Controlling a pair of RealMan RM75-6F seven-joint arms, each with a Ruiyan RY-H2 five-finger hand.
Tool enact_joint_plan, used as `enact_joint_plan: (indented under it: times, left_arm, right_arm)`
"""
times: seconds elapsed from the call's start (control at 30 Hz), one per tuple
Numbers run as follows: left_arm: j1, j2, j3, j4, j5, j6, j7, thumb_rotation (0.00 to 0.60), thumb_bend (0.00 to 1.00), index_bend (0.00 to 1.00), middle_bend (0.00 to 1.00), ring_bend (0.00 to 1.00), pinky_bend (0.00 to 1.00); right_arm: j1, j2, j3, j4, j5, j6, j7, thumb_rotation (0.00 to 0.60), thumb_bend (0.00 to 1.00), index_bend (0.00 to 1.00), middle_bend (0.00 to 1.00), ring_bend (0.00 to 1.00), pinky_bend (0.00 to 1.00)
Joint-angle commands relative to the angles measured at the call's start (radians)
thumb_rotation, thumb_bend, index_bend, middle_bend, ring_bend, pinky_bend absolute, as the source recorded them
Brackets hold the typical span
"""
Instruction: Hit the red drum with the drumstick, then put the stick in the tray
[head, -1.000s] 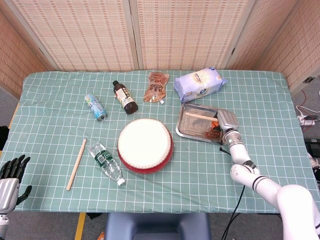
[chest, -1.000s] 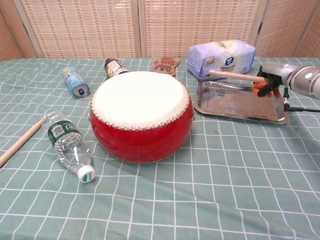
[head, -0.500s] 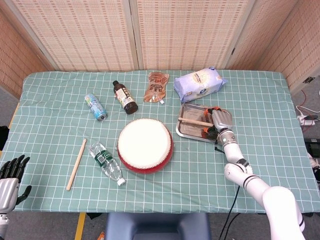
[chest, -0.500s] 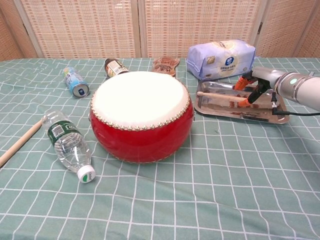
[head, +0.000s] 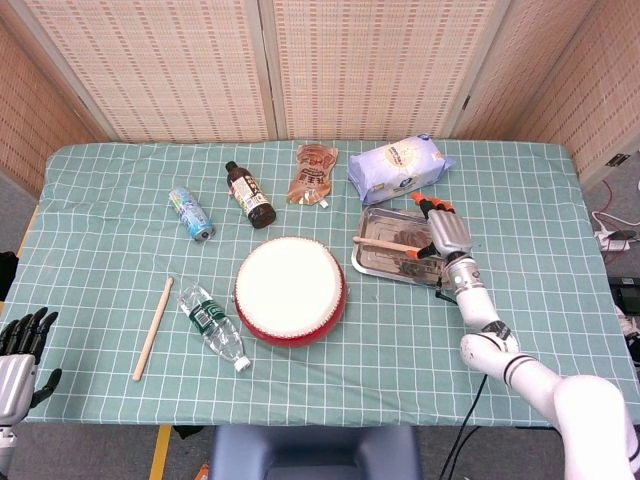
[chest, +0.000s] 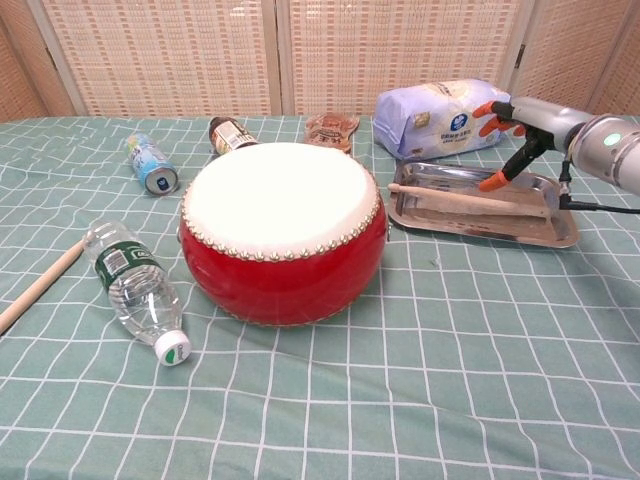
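The red drum (head: 290, 291) (chest: 283, 235) with its white skin stands at the table's middle. A wooden drumstick (head: 390, 245) (chest: 465, 198) lies in the metal tray (head: 372, 266) (chest: 560, 237) to the drum's right, one end poking over the tray's left rim. My right hand (head: 446, 232) (chest: 520, 122) hovers over the tray's far right side, its orange-tipped fingers spread and holding nothing, clear of the stick. At the lower left edge of the head view, off the table, my left hand (head: 20, 345) hangs with its fingers apart and empty.
A second drumstick (head: 153, 328) (chest: 38, 287) and a plastic water bottle (head: 213, 328) (chest: 133, 289) lie left of the drum. Behind it lie a can (head: 191, 213) (chest: 152, 163), a brown bottle (head: 249, 194), a pouch (head: 313, 173) and a blue-white bag (head: 398, 165) (chest: 435, 118).
My right hand lowered the drumstick into the tray, let go of it and rose with its fingers spread. The stick now lies flat in the tray. My left hand stayed put.
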Motion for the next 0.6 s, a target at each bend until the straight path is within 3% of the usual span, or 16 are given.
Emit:
enact_joint_plan:
  times: [0.03,0.2,0.3,0.43,0.6]
  left_arm:
    - [-0.003,0.001,-0.002,-0.003,-0.001,-0.002,0.002,0.600,0.29,0.00,0.00,0.00,0.02]
    - [-0.011,0.005,-0.008,-0.018,0.003,-0.001,0.012,0.600,0.29,0.00,0.00,0.00,0.02]
    - [-0.016,0.007,-0.012,-0.029,0.004,-0.002,0.021,0.600,0.29,0.00,0.00,0.00,0.02]
    - [-0.024,0.009,-0.017,-0.048,0.009,-0.002,0.037,0.600,0.29,0.00,0.00,0.00,0.02]
    - [-0.033,0.014,-0.022,-0.073,0.018,0.002,0.058,0.600,0.29,0.00,0.00,0.00,0.02]
  right_arm:
    - [-0.126,0.157,-0.050,-0.244,-0.086,0.217,-0.109,0.600,0.25,0.18,0.15,0.06,0.11]
    - [-0.282,0.373,-0.099,-0.582,-0.086,0.378,-0.234,0.600,0.28,0.18,0.15,0.06,0.11]
    - [-0.375,0.472,-0.144,-0.723,-0.117,0.474,-0.254,0.600,0.28,0.17,0.15,0.06,0.11]
    - [-0.487,0.542,-0.210,-0.815,-0.185,0.593,-0.237,0.600,0.28,0.13,0.15,0.04,0.11]
    - [-0.592,0.566,-0.277,-0.848,-0.252,0.689,-0.192,0.600,0.29,0.07,0.12,0.00,0.06]
